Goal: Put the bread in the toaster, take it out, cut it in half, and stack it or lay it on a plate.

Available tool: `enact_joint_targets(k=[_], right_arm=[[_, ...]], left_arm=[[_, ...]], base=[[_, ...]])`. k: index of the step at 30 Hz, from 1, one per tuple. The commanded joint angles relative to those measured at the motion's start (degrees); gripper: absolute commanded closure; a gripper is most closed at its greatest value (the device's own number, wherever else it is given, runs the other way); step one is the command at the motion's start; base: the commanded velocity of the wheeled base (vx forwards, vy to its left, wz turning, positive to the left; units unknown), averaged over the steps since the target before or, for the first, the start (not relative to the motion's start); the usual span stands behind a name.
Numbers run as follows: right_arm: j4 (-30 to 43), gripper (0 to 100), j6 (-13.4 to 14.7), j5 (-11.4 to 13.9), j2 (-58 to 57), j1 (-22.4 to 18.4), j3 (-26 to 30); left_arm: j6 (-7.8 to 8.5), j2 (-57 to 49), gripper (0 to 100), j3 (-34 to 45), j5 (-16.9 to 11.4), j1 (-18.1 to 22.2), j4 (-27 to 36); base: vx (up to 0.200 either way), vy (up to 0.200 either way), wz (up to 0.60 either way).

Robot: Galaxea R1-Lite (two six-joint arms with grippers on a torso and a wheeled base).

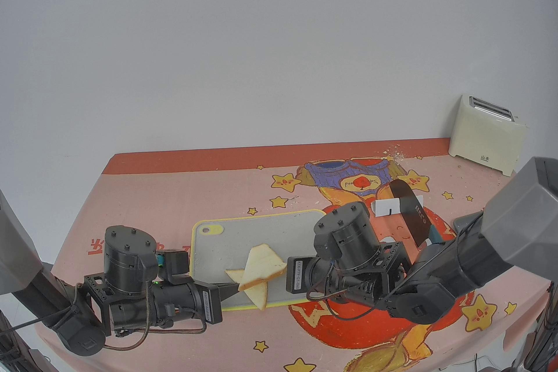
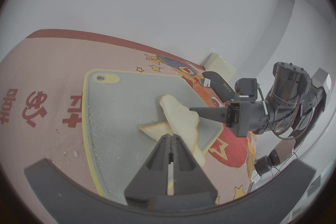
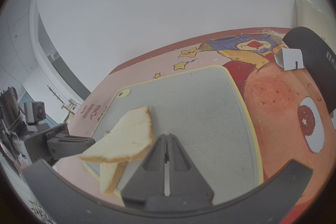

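Note:
Two triangular bread halves lie stacked at the near edge of the grey cutting board [image 1: 232,239]. The upper half [image 1: 263,264] [image 2: 180,119] [image 3: 127,137] sits tilted on the lower half [image 1: 260,293] [image 2: 154,130] [image 3: 110,172], which overhangs the board's rim. My left gripper [image 1: 235,287] [image 2: 171,137] [image 3: 82,146] is shut, its tip at the bread's left corner. From the opposite side, my right gripper [image 1: 286,273] [image 2: 196,111] [image 3: 167,137] is shut too, tip against the upper half's edge. The cream toaster [image 1: 485,136] stands at the table's far right corner.
A black knife [image 1: 411,210] [image 3: 315,56] leans in a small white stand [image 1: 388,206] right of the board. Crumbs lie near the table's back edge. The pink cartoon tablecloth [image 1: 174,187] is bare to the left and behind the board.

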Motion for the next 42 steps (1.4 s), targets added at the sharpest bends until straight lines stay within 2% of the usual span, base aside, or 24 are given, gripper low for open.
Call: enact_joint_targets(k=[1,8,13,30,39,42], right_arm=[[0.1,100,0.0,0.0,0.2,0.0,0.0],[0.1,100,-0.1,0.0,0.1,0.0,0.1],[0.1,100,-0.1,0.0,0.2,0.0,0.1],[0.1,100,-0.1,0.0,0.4,0.0,0.0],[0.1,100,-0.2,0.0,0.7,0.0,0.0],[0.1,100,-0.2,0.0,0.7,0.0,0.0]], left_arm=[[0.04,-0.2,100,0.2,0.0,-0.1,0.0],[0.04,-0.3,100,0.0,0.2,-1.0,0.2],[-0.13,-0.2,100,-0.4,2.1,-0.5,0.2],[-0.05,-0.7,100,-1.1,2.1,-2.1,0.0],[0.04,-2.5,100,1.4,2.4,-8.1,0.0],[0.04,-2.4,100,1.4,3.1,-8.8,-0.1]], base=[[0.0,0.0,0.0],[0.0,0.0,0.0],[0.0,0.0,0.0],[0.0,0.0,0.0],[0.0,0.0,0.0],[0.0,0.0,0.0]])
